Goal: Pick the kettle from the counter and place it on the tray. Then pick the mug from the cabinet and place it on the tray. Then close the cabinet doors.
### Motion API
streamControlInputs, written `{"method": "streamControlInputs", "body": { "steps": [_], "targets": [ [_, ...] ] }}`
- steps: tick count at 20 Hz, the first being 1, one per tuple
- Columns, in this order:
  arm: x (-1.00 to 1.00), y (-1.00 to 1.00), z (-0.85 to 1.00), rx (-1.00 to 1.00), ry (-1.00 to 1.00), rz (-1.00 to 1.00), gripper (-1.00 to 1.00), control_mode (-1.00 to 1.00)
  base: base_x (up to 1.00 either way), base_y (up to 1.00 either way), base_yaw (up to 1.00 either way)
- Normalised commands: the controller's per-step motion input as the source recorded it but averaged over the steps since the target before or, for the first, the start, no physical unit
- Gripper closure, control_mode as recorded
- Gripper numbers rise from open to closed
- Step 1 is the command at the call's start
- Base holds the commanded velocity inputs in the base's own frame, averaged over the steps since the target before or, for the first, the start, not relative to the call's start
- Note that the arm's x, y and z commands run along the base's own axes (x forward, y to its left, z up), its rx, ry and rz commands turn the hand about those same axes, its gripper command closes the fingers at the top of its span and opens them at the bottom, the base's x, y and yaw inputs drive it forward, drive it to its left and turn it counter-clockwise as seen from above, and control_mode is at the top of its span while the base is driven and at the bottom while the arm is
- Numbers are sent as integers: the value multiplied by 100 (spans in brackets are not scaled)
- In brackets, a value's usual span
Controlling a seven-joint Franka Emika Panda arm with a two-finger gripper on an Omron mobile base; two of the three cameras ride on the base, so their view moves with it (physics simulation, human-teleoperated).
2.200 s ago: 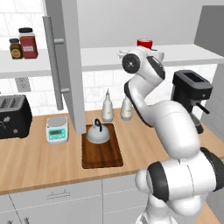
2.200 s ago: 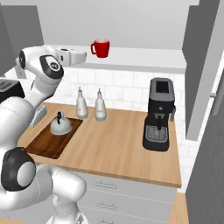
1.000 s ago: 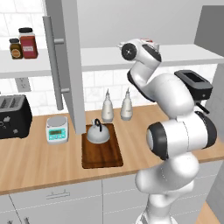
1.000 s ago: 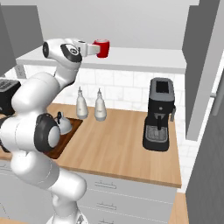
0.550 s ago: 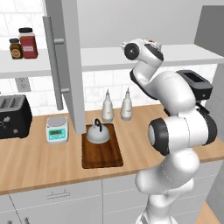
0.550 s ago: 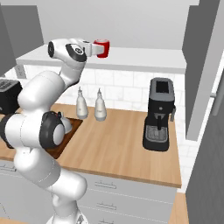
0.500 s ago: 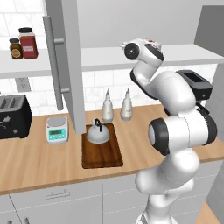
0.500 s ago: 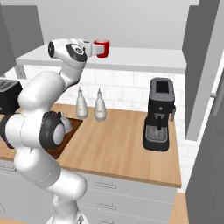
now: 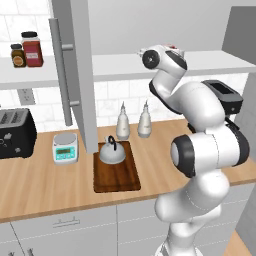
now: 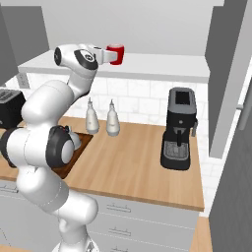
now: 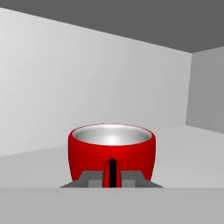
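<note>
Small bright-red cylindrical mug (image 11: 112, 151) standing upright on the white shelf (image 10: 162, 66) inside the grey wall cabinet (image 10: 128, 19), with the two-finger gripper (image 11: 112, 178) clenched on its side handle at the near side. Squat silver-grey kettle (image 9: 112, 152) resting at the far end of the dark-brown wooden tray (image 9: 117, 176) on the light-brown wooden counter (image 9: 45, 185), just right of a small white-and-teal scale (image 9: 65, 148).

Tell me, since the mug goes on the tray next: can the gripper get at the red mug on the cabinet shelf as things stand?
Probably yes. The gripper is already at the small red mug on the white cabinet shelf, its fingers shut on the handle. The tall grey door stands open, leaving the way free.
</note>
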Motion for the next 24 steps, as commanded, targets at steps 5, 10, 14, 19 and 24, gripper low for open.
{"method": "streamControlInputs", "body": {
  "steps": [5, 10, 14, 19, 24],
  "targets": [
    [0, 0, -4, 0, 2, 0, 100, -100, 0, 0, 0],
    [0, 0, -3, 0, 1, 0, 100, -100, 0, 0, 0],
    [-26, -9, -9, 0, 0, -1, 100, -100, 0, 0, 0],
    [-85, -28, -19, 0, -5, 2, 100, -100, 0, 0, 0],
    [-78, -19, -1, -1, -2, 29, 100, -100, 0, 0, 0]
  ]
}}
